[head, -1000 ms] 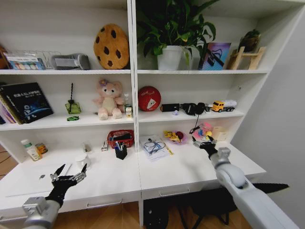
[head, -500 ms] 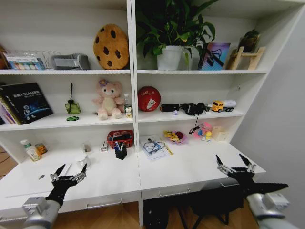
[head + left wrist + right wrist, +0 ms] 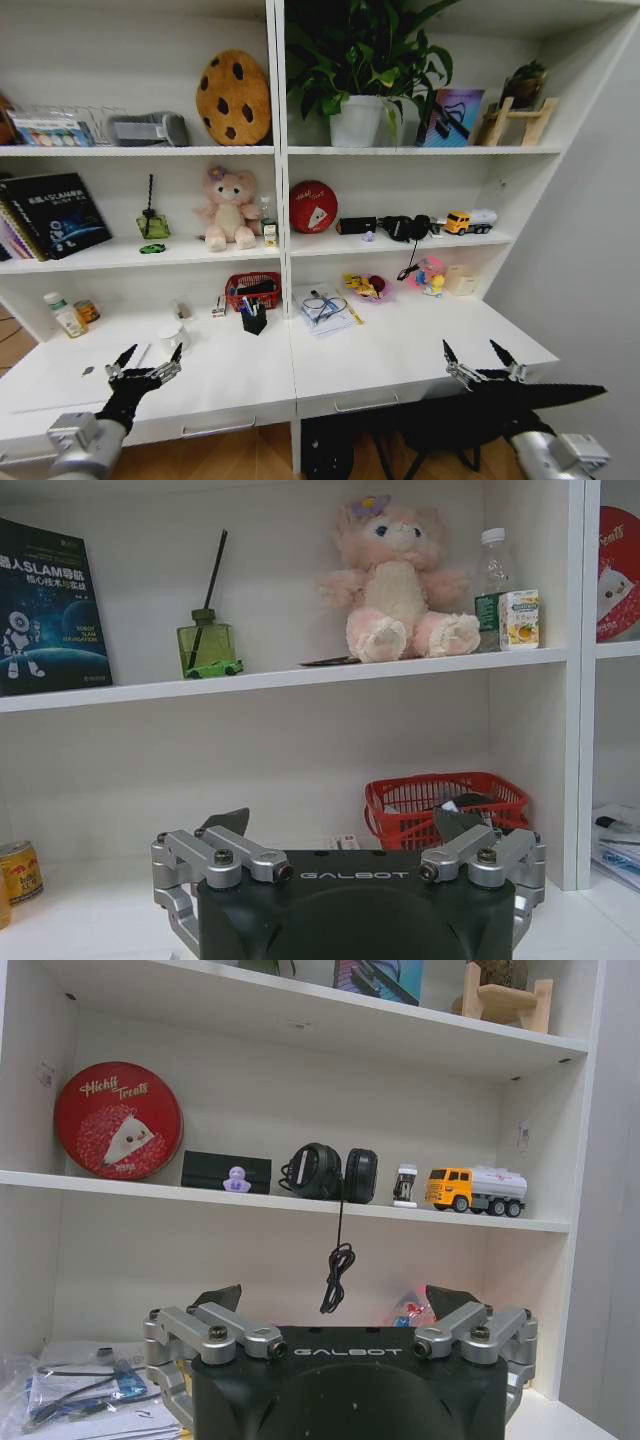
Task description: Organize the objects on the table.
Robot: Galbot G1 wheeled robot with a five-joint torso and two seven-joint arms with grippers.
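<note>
the counter [image 3: 390, 350] is lying long and white below the tall shelving, with slim metal drawer handles under its front edge. on it, near the back, a black pen cup [image 3: 254, 320] holding pens is standing just in front of a red basket [image 3: 252, 290], a white cup [image 3: 172, 337] is sitting to its left, and a bagged bundle of papers and blue cable [image 3: 326, 306] is resting to its right. a small green toy car [image 3: 214, 668] is sitting on the middle shelf beside a green reed diffuser [image 3: 205, 640], and a clear bottle with a green label [image 3: 492, 580] is standing by the pink plush bear [image 3: 397, 580].

readable writing: the dark book [image 3: 47, 605] is showing "slam" in its title, the round red tin [image 3: 118, 1120] is reading "hichff treats", and both wrist bodies are marked "galbot".

the left gripper [image 3: 145, 362] is hovering low over the left end of the counter, its fingers [image 3: 124, 355] spreading wide and holding nothing, touching nothing. the right gripper [image 3: 479, 358] is hanging at the front right edge of the counter, its fingers [image 3: 449, 352] also standing wide apart and empty. in the right wrist view black headphones [image 3: 328, 1172] and a yellow toy truck [image 3: 474, 1190] are sitting on the shelf ahead.
</note>
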